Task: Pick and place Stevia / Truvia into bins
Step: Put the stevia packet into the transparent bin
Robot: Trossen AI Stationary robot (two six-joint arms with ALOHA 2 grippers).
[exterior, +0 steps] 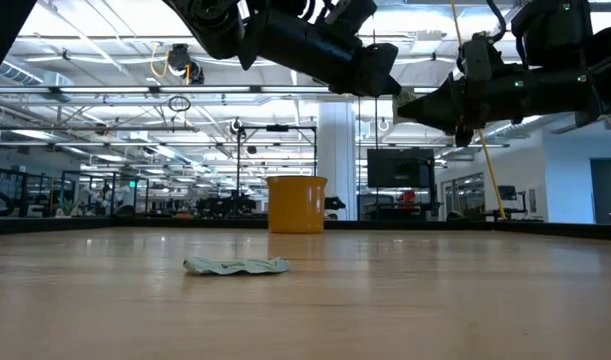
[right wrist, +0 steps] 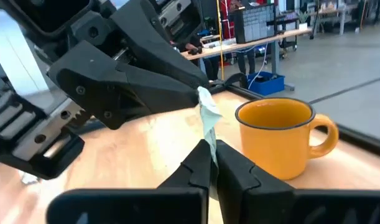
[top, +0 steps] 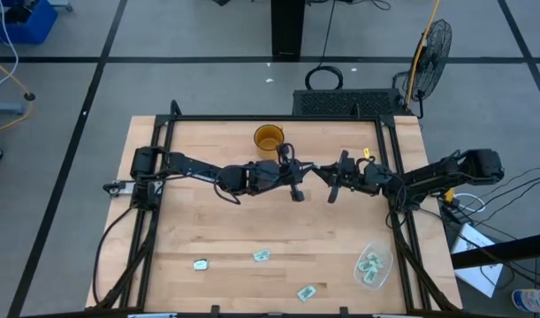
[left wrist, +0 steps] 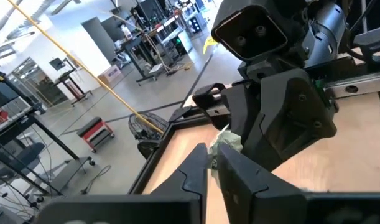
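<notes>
Both grippers meet in mid-air above the table's middle, each shut on one pale green sachet (right wrist: 208, 115). My left gripper (top: 309, 170) comes from the table's left and my right gripper (top: 323, 173) from the right. The left wrist view shows the same sachet (left wrist: 229, 138) between the two sets of fingers. The amber cup (top: 269, 138) stands upright toward the far edge. The clear tub (top: 373, 265) sits near the right near corner with some sachets inside. Three more sachets lie flat on the wood (top: 200, 263), (top: 262, 256), (top: 307, 291). My left gripper (left wrist: 211, 152) pinches one end of the sachet (left wrist: 222, 144) between its two fingertips, coming roughly level from the table's left. The sachet is lifted clear of the table. My right gripper (right wrist: 209, 144) pinches the opposite end of the sachet (right wrist: 209, 132) between its fingertips, coming from the table's right. The paper spans the short gap to the left gripper's fingertips (right wrist: 193, 84) and looks slightly crumpled.
The low view shows a crumpled sachet (exterior: 235, 265) on the wood in front of the cup (exterior: 297, 203), with both arms high above. A black frame rail (top: 278, 117) runs round the tabletop. Bare wood lies between the cup and the loose sachets.
</notes>
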